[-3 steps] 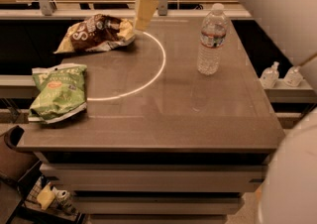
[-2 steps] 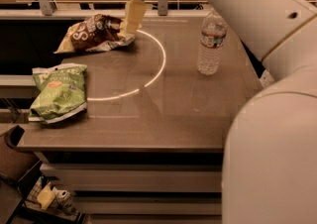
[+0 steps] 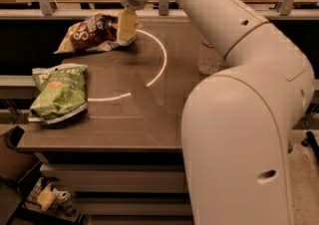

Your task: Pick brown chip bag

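Camera view. The arm (image 3: 234, 119) fills the 4 o'clock side, rises, then reaches across towards 11 o'clock, wrist pointing down. The gripper (image 3: 126, 27) hangs over the table (image 3: 149, 119) and meets the 3 o'clock end of the brown chip bag (image 3: 85, 32); we cannot tell whether it is clamped or released. The bag lies crumpled at the table's far corner, at 11 o'clock, long axis running 8 to 2 o'clock. The green chip bag (image 3: 60, 92) lies at 9 o'clock, well apart

Table (image 3: 134, 124) below pincer (image 3: 125, 27): bags (image 3: 85, 32) (image 3: 59, 92), bottle (image 3: 209, 60).
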`<state>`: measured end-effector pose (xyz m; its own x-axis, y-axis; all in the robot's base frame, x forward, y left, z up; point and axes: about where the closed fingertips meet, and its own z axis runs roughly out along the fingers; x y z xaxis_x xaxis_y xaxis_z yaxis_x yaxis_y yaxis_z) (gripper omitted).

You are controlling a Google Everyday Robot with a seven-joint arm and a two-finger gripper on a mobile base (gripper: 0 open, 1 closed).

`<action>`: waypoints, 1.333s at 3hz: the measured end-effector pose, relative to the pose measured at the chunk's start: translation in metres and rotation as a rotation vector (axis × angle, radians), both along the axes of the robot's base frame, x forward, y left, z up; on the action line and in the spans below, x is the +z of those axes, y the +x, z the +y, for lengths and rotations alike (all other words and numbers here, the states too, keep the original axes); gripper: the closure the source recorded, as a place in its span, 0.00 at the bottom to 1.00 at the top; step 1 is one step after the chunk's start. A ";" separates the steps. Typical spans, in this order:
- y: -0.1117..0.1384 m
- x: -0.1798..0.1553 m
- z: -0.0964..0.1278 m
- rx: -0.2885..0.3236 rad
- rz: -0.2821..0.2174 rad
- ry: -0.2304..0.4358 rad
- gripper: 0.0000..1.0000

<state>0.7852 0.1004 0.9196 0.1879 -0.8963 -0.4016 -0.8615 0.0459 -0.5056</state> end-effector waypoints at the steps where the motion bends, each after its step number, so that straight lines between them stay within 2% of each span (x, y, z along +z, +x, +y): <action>1: 0.009 -0.014 0.014 0.019 0.030 0.020 0.00; 3: 0.014 -0.055 0.027 0.053 0.162 0.000 0.00; 4: 0.014 -0.058 0.027 0.055 0.172 -0.005 0.18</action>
<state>0.7993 0.1276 0.8620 0.1656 -0.8886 -0.4277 -0.9365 -0.0057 -0.3506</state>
